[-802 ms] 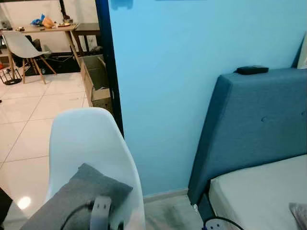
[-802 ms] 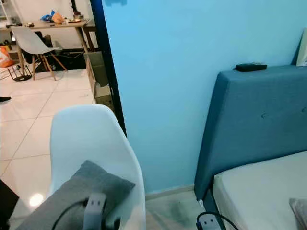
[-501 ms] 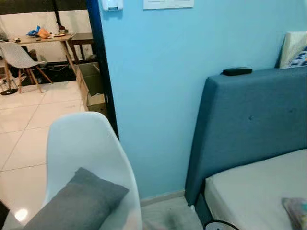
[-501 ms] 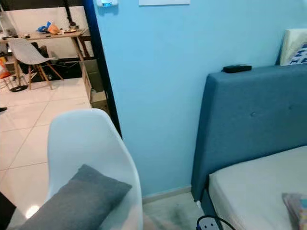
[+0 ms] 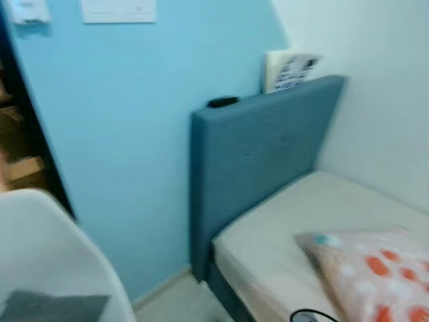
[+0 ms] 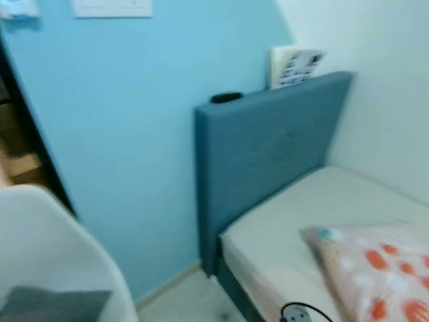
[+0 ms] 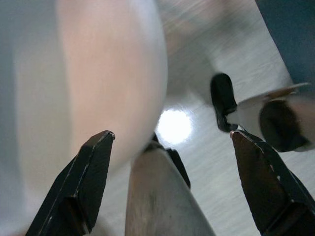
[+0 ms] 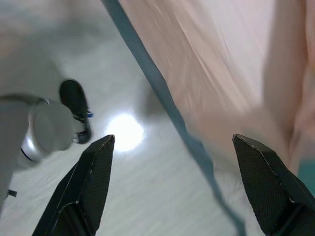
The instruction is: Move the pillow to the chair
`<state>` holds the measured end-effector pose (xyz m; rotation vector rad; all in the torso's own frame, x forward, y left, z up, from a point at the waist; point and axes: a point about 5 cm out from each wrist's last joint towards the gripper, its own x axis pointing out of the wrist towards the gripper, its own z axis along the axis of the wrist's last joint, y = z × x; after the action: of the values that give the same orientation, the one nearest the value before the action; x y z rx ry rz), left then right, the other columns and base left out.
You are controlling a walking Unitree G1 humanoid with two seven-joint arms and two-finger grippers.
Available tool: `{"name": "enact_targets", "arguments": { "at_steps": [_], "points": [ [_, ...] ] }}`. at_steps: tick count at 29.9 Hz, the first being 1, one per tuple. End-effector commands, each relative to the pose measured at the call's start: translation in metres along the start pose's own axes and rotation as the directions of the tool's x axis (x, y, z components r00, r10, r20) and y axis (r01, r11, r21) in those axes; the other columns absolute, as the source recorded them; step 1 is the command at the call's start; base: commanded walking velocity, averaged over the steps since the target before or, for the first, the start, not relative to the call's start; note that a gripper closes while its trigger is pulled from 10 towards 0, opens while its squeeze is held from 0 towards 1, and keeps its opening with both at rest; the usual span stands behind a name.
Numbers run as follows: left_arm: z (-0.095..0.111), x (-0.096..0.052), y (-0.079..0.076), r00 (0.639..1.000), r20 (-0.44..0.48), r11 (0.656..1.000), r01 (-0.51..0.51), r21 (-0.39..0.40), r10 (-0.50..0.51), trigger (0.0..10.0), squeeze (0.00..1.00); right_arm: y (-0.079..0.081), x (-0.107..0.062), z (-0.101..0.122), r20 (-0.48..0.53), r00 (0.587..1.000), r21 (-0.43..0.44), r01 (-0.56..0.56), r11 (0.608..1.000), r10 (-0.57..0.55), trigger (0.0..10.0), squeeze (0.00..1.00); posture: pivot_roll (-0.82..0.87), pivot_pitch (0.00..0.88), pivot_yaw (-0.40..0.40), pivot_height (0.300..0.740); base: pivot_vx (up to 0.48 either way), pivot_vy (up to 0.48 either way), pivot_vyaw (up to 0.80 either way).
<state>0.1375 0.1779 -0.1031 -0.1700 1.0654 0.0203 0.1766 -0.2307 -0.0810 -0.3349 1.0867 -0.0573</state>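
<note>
— Now, where do you find the pillow?
— You see the grey pillow (image 5: 53,307) lying on the seat of the white chair (image 5: 47,248), long axis roughly left to right; blur hides more.

— And the bed?
— Your blue headboard (image 5: 258,157) backs a mattress (image 6: 288,231) carrying a dotted cushion (image 5: 372,268).

— The jaws?
— Left gripper (image 7: 170,147) and right gripper (image 8: 172,150) both hang spread apart, empty, above the floor (image 8: 123,196).

Head camera swung toward the robot's right since the earlier pictures, blurring the scene. Now more of the cream mattress (image 5: 315,221) exposed, with a pale pillow dotted orange (image 5: 372,268) lying on it. White plastic chair (image 5: 47,261) and its grey rectangular pillow (image 5: 53,307) pushed to the lower left edge. Arm over the grey pillow gone from sight.
</note>
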Motion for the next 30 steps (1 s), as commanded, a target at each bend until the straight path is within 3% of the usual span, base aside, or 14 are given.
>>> {"name": "enact_targets", "arguments": {
  "at_steps": [1, 5, 11, 27, 30],
  "points": [
    [0.001, 0.001, -0.002, 1.0, -0.006, 1.0, -0.001, 0.009, 0.001, 10.0, 0.0, -0.002, 0.0, -0.003, -0.019, 1.0, 0.015, 0.01, 1.0, -0.01, 10.0, 0.0, -0.08, 0.031, 0.004, 0.74, 0.0, 0.0, -0.79],
    [-0.001, 0.001, -0.003, 1.0, -0.021, 1.0, -0.005, 0.018, 0.006, 10.0, 0.0, -0.002, 0.0, -0.008, -0.035, 0.999, 0.024, 0.015, 1.0, -0.015, 10.0, 0.0, -0.09, 0.03, 0.004, 0.74, 0.0, 0.0, -0.79],
    [-0.008, 0.0, -0.006, 0.999, -0.052, 0.999, 0.005, 0.039, -0.003, 10.0, 0.0, -0.003, -0.002, -0.02, -0.065, 0.998, 0.037, 0.023, 0.999, -0.02, 10.0, 0.0, -0.09, 0.029, 0.006, 0.74, -0.444, 0.0, -0.79],
    [-0.008, 0.0, -0.004, 0.999, -0.046, 0.997, 0.013, 0.07, -0.009, 10.0, 0.0, -0.002, -0.002, -0.021, -0.063, 0.998, 0.033, 0.019, 0.999, -0.017, 10.0, 0.0, -0.09, 0.029, 0.006, 0.74, 0.0, 0.0, -0.79],
    [-0.009, 0.0, -0.005, 0.998, -0.052, 0.996, 0.025, 0.09, -0.021, 10.0, 0.0, -0.001, -0.002, -0.02, -0.049, 0.999, 0.043, 0.011, 0.999, -0.009, 10.0, 0.0, -0.09, 0.03, 0.004, 0.74, 0.0, 0.0, -0.17]
  ]
}}
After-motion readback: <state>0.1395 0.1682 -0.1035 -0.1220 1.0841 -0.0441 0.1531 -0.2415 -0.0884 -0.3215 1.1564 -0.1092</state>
